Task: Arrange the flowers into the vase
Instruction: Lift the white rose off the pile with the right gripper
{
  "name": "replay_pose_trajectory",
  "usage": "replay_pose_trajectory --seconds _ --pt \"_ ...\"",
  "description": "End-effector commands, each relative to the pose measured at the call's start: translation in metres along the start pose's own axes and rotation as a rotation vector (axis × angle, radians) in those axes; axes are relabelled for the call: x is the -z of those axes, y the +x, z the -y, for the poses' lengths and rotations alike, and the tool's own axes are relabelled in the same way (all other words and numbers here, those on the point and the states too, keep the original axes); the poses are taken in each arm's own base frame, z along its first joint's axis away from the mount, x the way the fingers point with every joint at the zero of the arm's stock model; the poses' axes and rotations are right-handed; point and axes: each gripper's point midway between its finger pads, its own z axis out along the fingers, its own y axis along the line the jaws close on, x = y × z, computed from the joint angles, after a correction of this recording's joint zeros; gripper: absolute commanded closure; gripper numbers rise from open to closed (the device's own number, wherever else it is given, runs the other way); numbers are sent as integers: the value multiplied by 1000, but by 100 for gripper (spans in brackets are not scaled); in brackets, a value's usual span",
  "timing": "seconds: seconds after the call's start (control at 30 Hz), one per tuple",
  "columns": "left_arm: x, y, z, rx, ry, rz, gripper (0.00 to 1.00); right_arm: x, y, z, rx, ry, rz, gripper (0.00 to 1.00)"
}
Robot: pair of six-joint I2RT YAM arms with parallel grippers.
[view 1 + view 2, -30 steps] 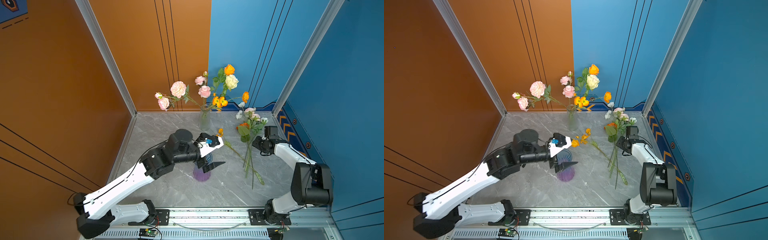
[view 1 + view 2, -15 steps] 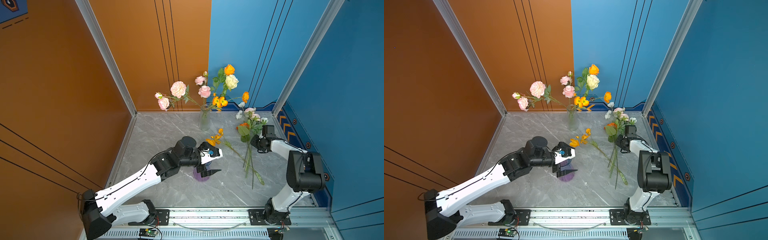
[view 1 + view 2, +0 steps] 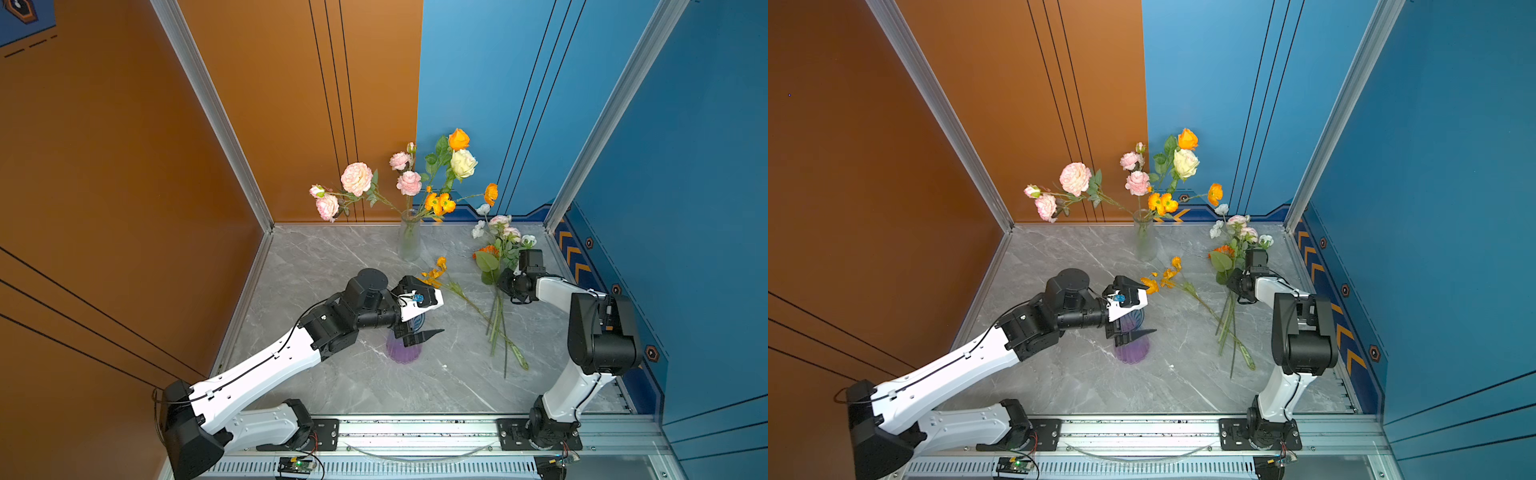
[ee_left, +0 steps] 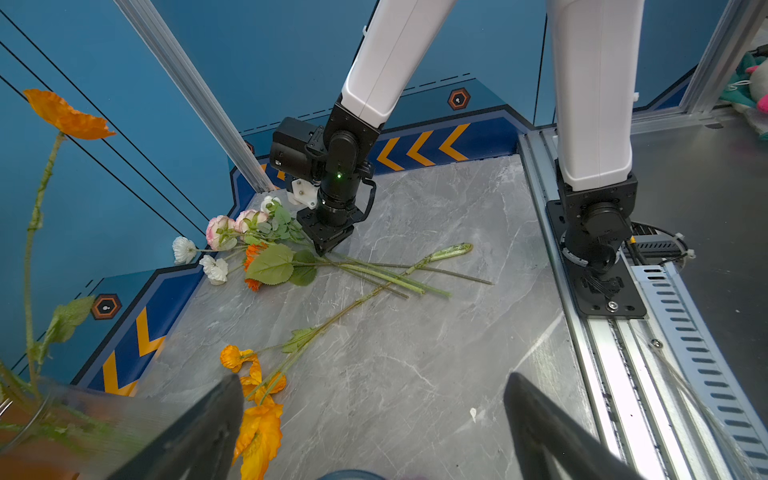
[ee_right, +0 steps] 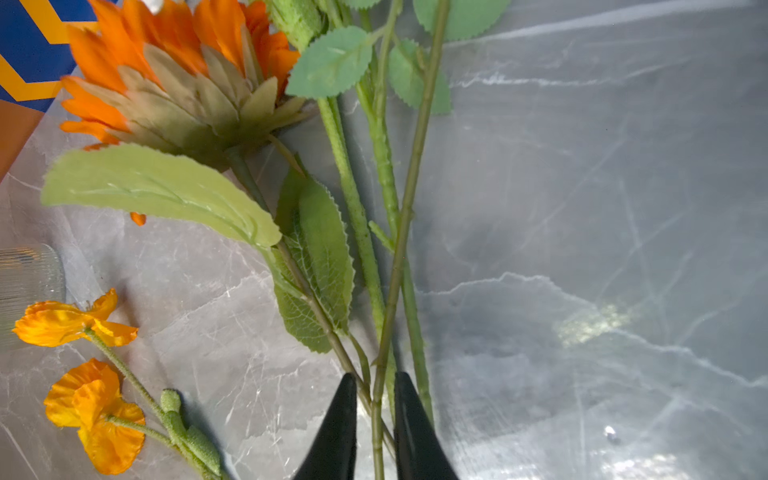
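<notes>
A clear glass vase [image 3: 409, 239] [image 3: 1144, 243] at the back holds several pink, cream and orange flowers [image 3: 409, 183]. More flowers [image 3: 496, 257] [image 3: 1229, 257] lie on the table at the right. My right gripper [image 3: 500, 284] [image 5: 376, 382] [image 4: 326, 249] is down on their green stems [image 5: 399, 232], closing around them just below the leaves. A yellow-orange flower stem [image 3: 434, 276] [image 4: 253, 386] lies in the middle. My left gripper [image 3: 424, 309] [image 3: 1138, 309] [image 4: 374, 380] hangs open and empty over a purple vase [image 3: 403, 349] [image 3: 1133, 351].
The grey marble table [image 3: 332, 257] is walled in by orange panels on the left and blue panels at the back and right. A metal rail [image 3: 415, 432] with both arm bases runs along the front. Long stem ends [image 3: 505, 353] reach toward the right arm's base.
My right gripper's jaws have narrowed onto the stems and its upper arm stands more upright. My left arm's elbow has shifted; its gripper stays open over the purple vase.
</notes>
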Motion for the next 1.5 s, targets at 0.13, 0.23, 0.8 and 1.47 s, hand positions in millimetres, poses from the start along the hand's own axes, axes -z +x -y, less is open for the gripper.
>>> replay_pose_trajectory --seconds 0.13,0.23,0.8,1.47 --pt "0 -5 2 -12 12 24 2 -6 -1 -5 -9 -6 -11 81" --pt "0 -5 2 -13 14 27 2 -7 0 -4 -7 2 -13 81" --pt "2 -7 6 -24 25 30 2 -19 5 -2 4 27 -38 85" --pt "20 -26 15 -55 42 86 2 27 -8 -22 27 -4 26 100"
